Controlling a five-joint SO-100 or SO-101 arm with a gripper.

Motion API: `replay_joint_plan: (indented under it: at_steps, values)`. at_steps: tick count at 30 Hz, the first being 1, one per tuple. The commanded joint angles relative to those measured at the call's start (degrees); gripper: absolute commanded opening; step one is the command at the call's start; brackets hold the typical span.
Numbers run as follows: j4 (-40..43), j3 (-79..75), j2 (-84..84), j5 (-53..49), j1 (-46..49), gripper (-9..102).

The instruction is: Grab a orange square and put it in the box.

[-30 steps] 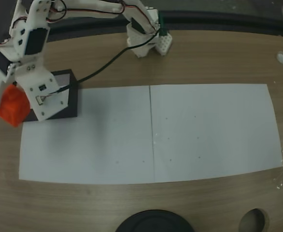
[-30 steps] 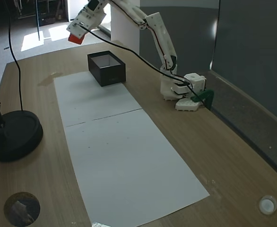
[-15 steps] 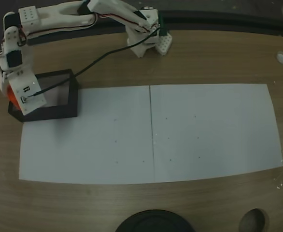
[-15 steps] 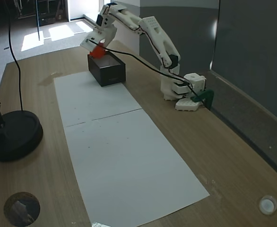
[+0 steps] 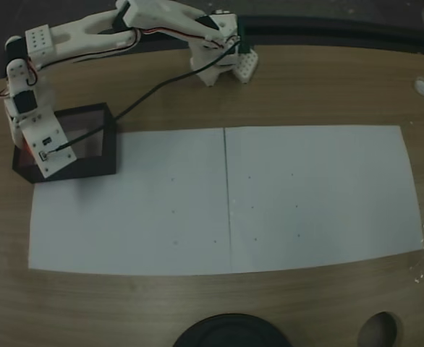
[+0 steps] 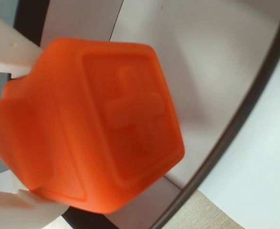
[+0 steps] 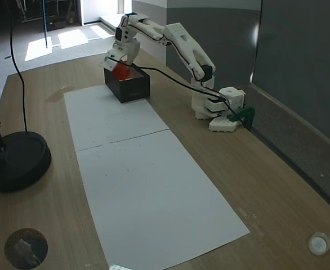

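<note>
Lowered since a moment ago, the gripper [image 7: 119, 66] now sits inside the box [image 7: 132, 89] at upper left, fingers clamped on the orange square [image 6: 87, 124].

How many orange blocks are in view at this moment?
1. The orange square is held in the hand, over the open box. Others could be hidden behind the arm.

Since a second ago the gripper [image 7: 120, 67] drops from high beside the box [image 7: 132, 87] into its opening, carrying the orange square [image 6: 87, 124], apparently still clamped.
</note>
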Motion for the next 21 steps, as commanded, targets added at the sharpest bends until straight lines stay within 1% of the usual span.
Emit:
replay_joint_plan:
  at_steps: [1, 5, 7, 8, 10, 12, 14, 16, 17, 18, 20, 21]
  values:
    - [0.2, -3.8, 2.1, 0.4, 0.2, 16]
    - [0.3, -4.6, 3.2, -2.7, -0.6, 38]
    - [0.3, -5.4, 4.1, -4.7, -1.1, 44]
    - [0.3, -6.4, 4.9, -4.0, -1.2, 44]
    - [0.8, -9.3, 7.8, 0.1, -1.7, 40]
    - [2.5, -12.7, 11.4, 4.0, -3.4, 34]
    - [5.3, -17.0, 16.0, 7.5, -6.4, 23]
    - [8.6, -20.8, 21.2, 11.6, -10.6, 9]
    - [8.9, -21.9, 23.9, 12.9, -13.3, 2]
    - [8.9, -22.2, 26.8, 13.5, -16.3, -1]
    - [8.9, -20.8, 32.3, 14.2, -22.9, 1]
    - [8.9, -19.8, 34.8, 14.2, -26.9, 0]
